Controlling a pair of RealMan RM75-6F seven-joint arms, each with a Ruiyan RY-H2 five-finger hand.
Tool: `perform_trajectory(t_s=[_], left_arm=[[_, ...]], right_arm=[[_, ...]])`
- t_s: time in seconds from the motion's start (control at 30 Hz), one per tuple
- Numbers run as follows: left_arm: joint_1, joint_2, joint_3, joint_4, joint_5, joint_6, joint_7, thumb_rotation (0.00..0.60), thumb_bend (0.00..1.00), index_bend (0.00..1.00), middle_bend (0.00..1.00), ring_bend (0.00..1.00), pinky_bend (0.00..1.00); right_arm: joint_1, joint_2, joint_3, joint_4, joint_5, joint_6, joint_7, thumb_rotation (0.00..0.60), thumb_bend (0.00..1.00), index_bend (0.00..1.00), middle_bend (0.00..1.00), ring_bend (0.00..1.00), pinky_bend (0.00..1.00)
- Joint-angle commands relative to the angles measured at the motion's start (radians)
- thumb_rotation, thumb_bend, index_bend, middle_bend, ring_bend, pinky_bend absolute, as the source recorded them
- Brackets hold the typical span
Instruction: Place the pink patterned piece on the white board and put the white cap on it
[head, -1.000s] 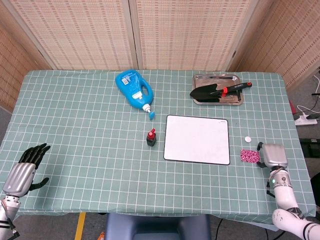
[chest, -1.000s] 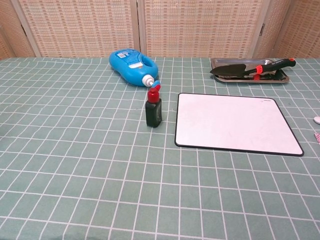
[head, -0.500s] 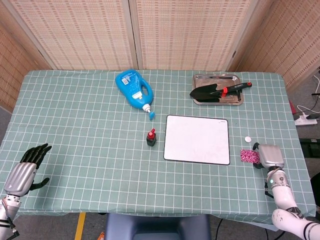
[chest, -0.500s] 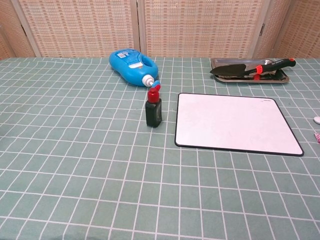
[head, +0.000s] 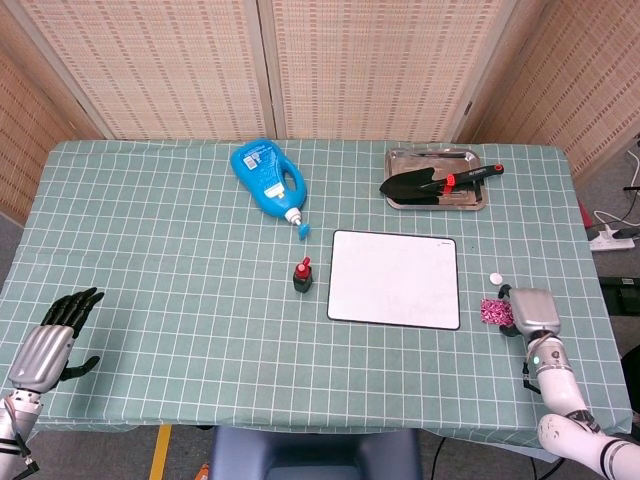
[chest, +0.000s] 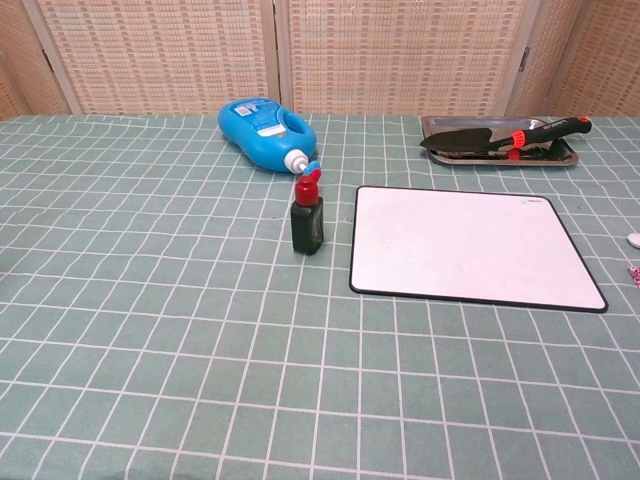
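The pink patterned piece (head: 491, 311) lies flat on the cloth just right of the white board (head: 394, 279). Only its tip shows in the chest view, as the pink piece (chest: 636, 272) at the right border. The small white cap (head: 495, 279) sits on the cloth slightly behind it; the chest view shows the cap (chest: 634, 239) beside the board (chest: 470, 248). My right hand (head: 530, 311) is low at the piece's right edge, its fingertips reaching onto it; the hand's back hides whether they grip. My left hand (head: 46, 344) hovers over the front left corner, fingers spread, holding nothing.
A small dark bottle with a red top (head: 303, 275) stands left of the board. A blue detergent jug (head: 267, 177) lies behind it. A metal tray (head: 436, 199) with a black trowel (head: 430, 181) sits at the back right. The table's right edge is close to my right hand.
My right hand has slid left along the cloth until it meets the pink piece's right edge. The piece, the cap and my left hand have stayed put.
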Motion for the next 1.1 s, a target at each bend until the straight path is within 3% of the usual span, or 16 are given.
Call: perform_trajectory(t_s=[0.03, 1.1], left_arm=[[0.000, 0.000, 0.000, 0.000, -0.001, 0.000, -0.003, 0.600, 0.18, 0.00, 0.00, 0.00, 0.00], [-0.007, -0.017, -0.002, 0.027, -0.004, -0.004, -0.046, 0.600, 0.18, 0.00, 0.00, 0.00, 0.00]], right_arm=[[0.004, -0.001, -0.001, 0.003, 0.006, -0.005, -0.001, 0.600, 0.21, 0.32, 0.75, 0.71, 0.67], [0.042, -0.015, -0.018, 0.030, 0.072, -0.050, -0.033, 0.600, 0.21, 0.38, 0.75, 0.70, 0.66]])
